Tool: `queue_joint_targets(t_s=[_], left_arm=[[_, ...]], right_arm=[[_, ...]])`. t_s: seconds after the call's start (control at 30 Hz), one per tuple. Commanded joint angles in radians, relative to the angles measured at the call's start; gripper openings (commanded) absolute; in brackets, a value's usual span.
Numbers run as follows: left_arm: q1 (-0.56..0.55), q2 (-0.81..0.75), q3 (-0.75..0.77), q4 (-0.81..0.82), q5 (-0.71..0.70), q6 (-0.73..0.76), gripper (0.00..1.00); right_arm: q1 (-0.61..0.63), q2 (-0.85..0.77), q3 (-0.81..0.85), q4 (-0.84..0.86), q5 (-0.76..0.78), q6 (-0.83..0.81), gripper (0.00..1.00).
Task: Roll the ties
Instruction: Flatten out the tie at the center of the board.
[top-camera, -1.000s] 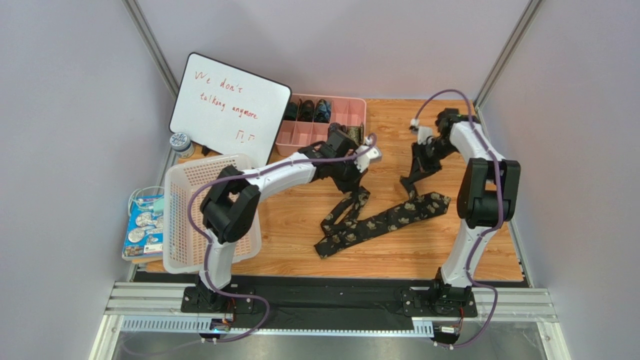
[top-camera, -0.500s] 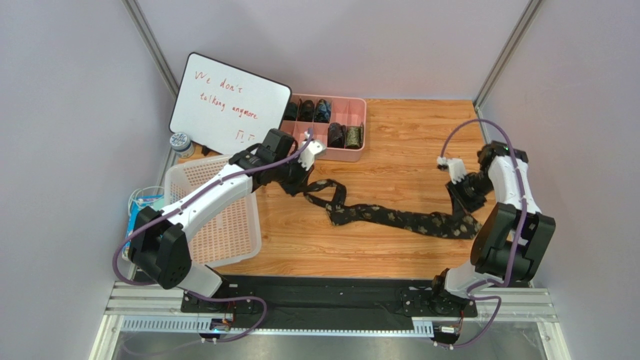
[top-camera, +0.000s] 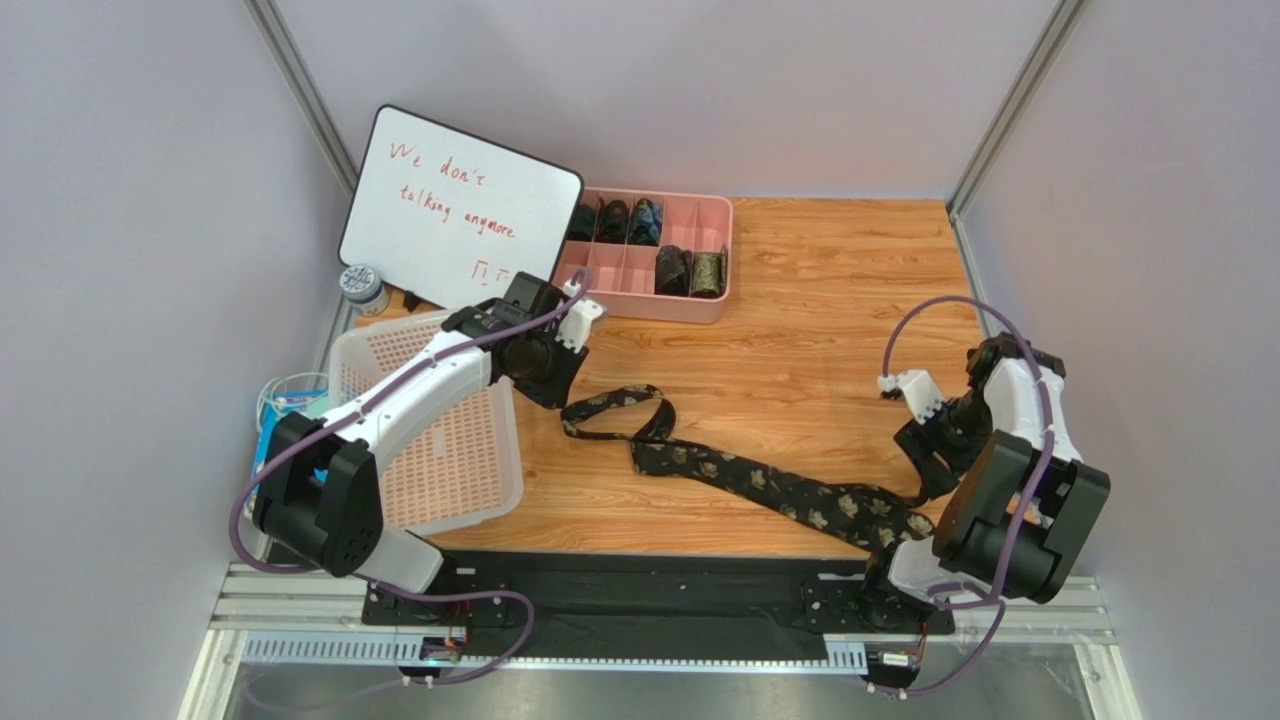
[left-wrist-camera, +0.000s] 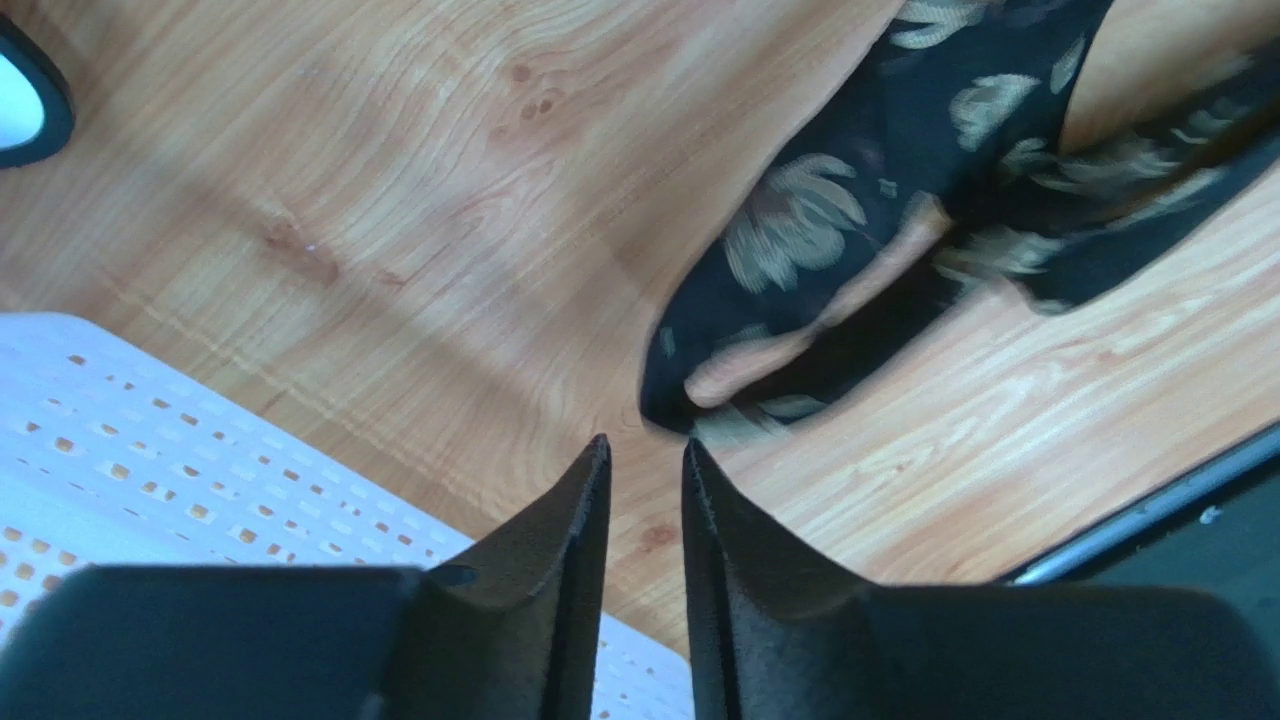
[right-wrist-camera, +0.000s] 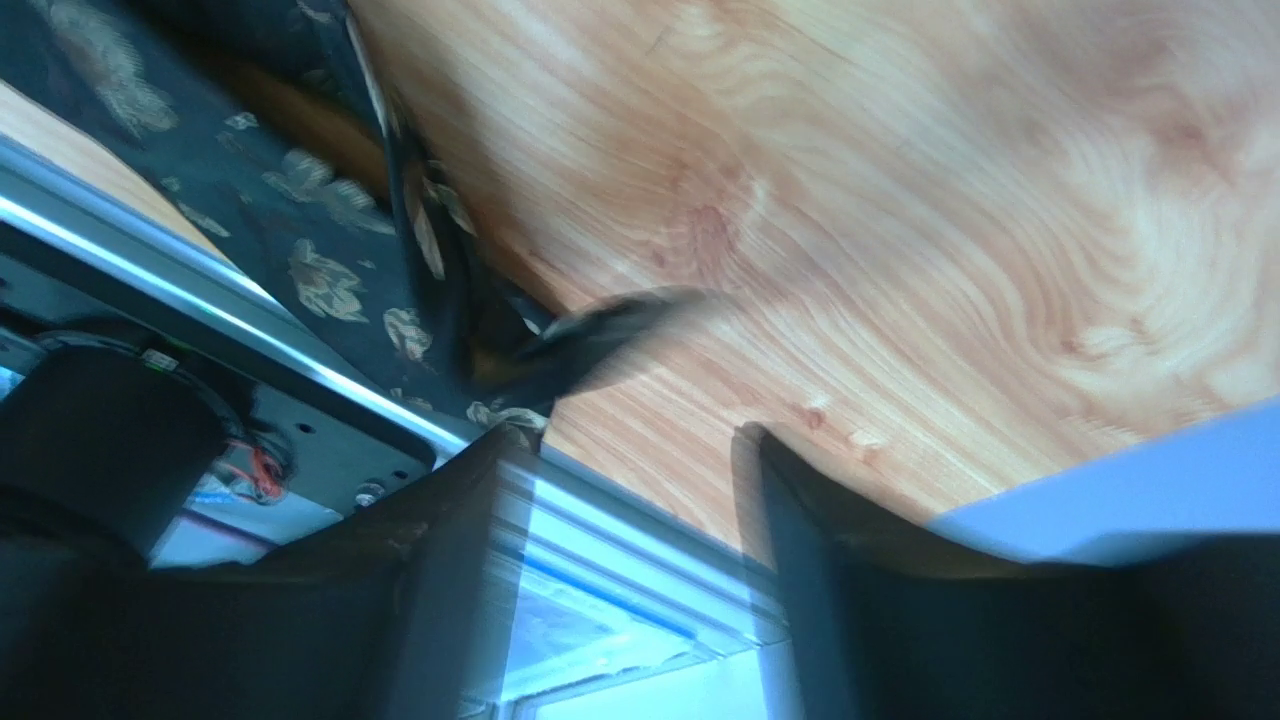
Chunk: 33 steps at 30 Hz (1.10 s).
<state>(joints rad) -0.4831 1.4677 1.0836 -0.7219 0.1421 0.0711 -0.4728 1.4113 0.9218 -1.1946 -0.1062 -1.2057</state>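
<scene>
We count one loose tie (top-camera: 751, 477) on the worktop (top-camera: 812, 330), its ends by the barely parted left end effector (left-wrist-camera: 646, 446) and the spread right end effector (right-wrist-camera: 631, 438), both empty, with five rolled ties (top-camera: 672, 272) in one tray (top-camera: 696, 225).

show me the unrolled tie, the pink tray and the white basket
unrolled tie (top-camera: 766, 485): top view, mid-length of the strip
pink tray (top-camera: 669, 309): top view, near wall
white basket (top-camera: 458, 458): top view, mesh floor

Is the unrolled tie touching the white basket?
Apart. The left wrist view shows bare table between the tie and the basket.
</scene>
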Motion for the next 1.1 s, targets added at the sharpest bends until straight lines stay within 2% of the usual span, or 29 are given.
queue_joint_targets(t_s=[0.0,0.03,0.07,0.1,0.2,0.23,0.3,0.33,0.4,0.5,0.8,0.87,0.93,0.97,1.0,1.03,1.07], left_arm=[[0.017,-0.023,0.065,-0.031,0.161,0.021,0.51],[0.018,-0.038,0.053,-0.010,0.247,0.039,0.58],[0.018,-0.061,0.046,0.004,0.275,0.062,0.60],[0.018,-0.067,0.041,0.015,0.290,0.073,0.69],[0.024,-0.053,0.061,0.016,0.316,0.091,0.70],[0.029,-0.044,0.076,0.007,0.345,0.090,0.71],[0.046,-0.027,0.091,0.004,0.367,0.066,0.71],[0.052,-0.026,0.102,0.003,0.379,0.058,0.71],[0.067,-0.024,0.110,0.006,0.395,0.033,0.72],[0.083,-0.032,0.113,0.004,0.419,0.006,0.72],[0.204,-0.064,0.127,-0.027,0.451,-0.036,0.74],[0.230,-0.067,0.127,-0.039,0.465,-0.036,0.74],[0.239,-0.078,0.118,-0.040,0.485,-0.033,0.73],[0.242,-0.079,0.114,-0.037,0.490,-0.021,0.73],[0.242,-0.089,0.108,-0.034,0.497,-0.017,0.73],[0.241,-0.092,0.104,-0.033,0.504,-0.014,0.72],[0.244,-0.096,0.102,-0.028,0.507,-0.008,0.72]], right_arm=[[0.025,-0.034,0.164,-0.104,-0.102,-0.011,0.86],[0.054,-0.040,0.199,-0.123,-0.128,0.014,0.88],[0.075,-0.047,0.209,-0.135,-0.174,0.030,0.89],[0.100,-0.066,0.212,-0.143,-0.191,0.047,0.89],[0.255,-0.092,0.166,-0.102,-0.214,0.139,0.89],[0.351,-0.098,0.143,-0.077,-0.213,0.170,0.88],[0.445,-0.100,0.076,0.025,-0.195,0.244,0.88],[0.542,-0.095,0.056,0.064,-0.184,0.262,0.88],[0.615,-0.077,0.009,0.154,-0.159,0.304,0.88],[0.765,-0.008,0.000,0.194,-0.144,0.345,0.86],[0.928,0.103,-0.049,0.240,-0.136,0.373,0.76],[0.944,0.112,-0.084,0.253,-0.133,0.376,0.70],[0.974,0.115,-0.115,0.294,-0.104,0.390,0.55],[0.982,0.118,-0.116,0.314,-0.081,0.393,0.44],[0.984,0.133,-0.112,0.332,-0.054,0.396,0.22],[0.984,0.140,-0.085,0.372,0.036,0.393,0.08],[0.981,0.140,-0.060,0.400,0.101,0.394,0.00]])
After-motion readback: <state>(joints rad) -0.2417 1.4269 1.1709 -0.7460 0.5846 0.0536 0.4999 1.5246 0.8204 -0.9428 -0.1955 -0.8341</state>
